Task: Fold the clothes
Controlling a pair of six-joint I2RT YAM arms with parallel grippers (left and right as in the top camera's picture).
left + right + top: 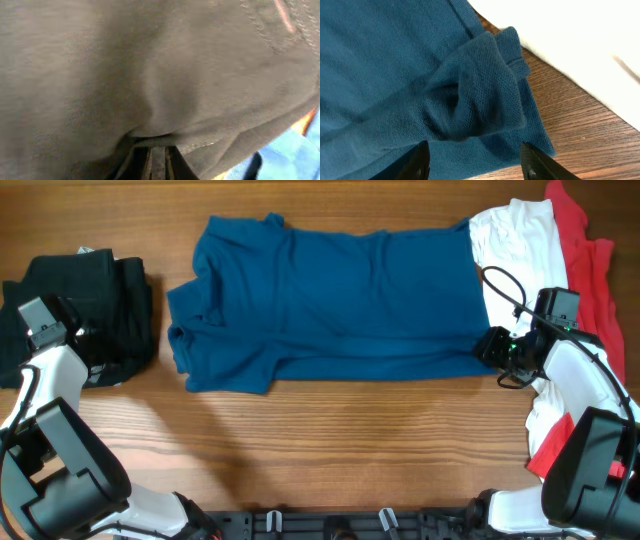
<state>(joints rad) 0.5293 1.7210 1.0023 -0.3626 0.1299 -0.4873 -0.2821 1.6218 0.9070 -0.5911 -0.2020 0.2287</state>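
Observation:
The royal-blue shirt (330,300) lies spread across the middle of the table, its sleeves at the left. My right gripper (490,348) is at its lower right corner. In the right wrist view the gripper (476,165) is open, with one finger on each side of a bunched fold of blue cloth (470,95). A black garment (110,300) lies at the far left with my left gripper (60,330) in it. The left wrist view is filled with dark cloth (150,75), and the fingers (157,162) look closed under it. White (520,240) and red (590,270) garments lie at the right.
Bare wooden table (350,440) runs along the front. The white garment (580,40) lies just beyond the blue corner in the right wrist view. A black cable (505,285) loops over the white cloth by my right arm.

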